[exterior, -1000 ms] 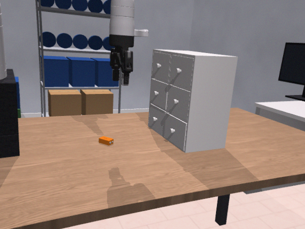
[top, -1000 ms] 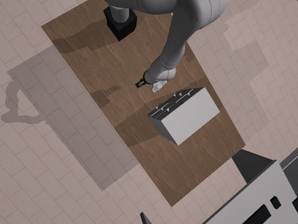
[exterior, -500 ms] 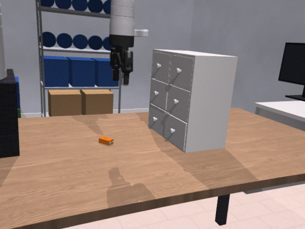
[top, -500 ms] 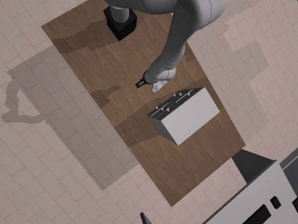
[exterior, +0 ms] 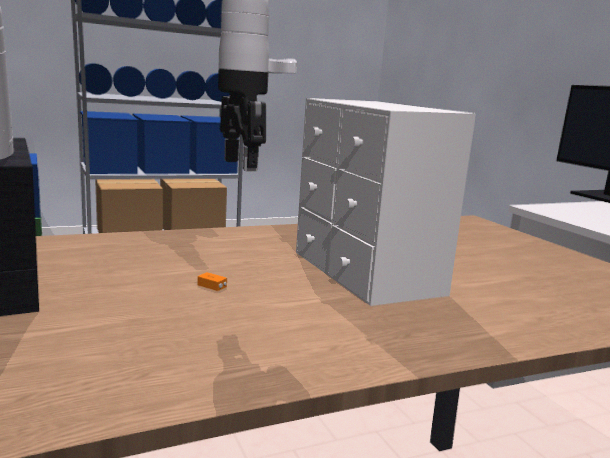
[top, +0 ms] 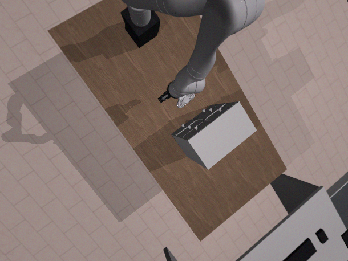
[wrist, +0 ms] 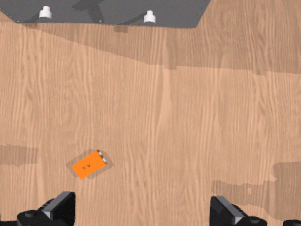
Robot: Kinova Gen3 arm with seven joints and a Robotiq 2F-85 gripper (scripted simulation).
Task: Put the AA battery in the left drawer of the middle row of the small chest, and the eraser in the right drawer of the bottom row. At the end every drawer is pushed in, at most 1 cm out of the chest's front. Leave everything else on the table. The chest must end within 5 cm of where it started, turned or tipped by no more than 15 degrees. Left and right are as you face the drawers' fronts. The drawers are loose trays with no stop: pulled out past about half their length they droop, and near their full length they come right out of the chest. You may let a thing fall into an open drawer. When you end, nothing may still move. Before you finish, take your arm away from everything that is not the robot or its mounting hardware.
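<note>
While the gripper (top: 162, 98) (exterior: 241, 161) (wrist: 143, 210) hangs with jaws spread — nothing between them — the orange block (exterior: 212, 281) (wrist: 89, 165) lies below them.

Top view: the upper edge crops the arm (top: 208, 48) (exterior: 245, 40). Exterior view: the upper edge crops the arm and the shelf rack (exterior: 86, 200); the right edge crops the monitor (exterior: 585, 130). The rear of the chest (top: 222, 135) (exterior: 420, 200) (wrist: 178, 10) is concealed there, and the drawer fronts conceal the drawer interiors. Wrist view: the upper edge crops the chest; the lower edge crops the jaws, standing apart. Markings on the orange block (exterior: 212, 281) (wrist: 89, 165) are too small to read.
</note>
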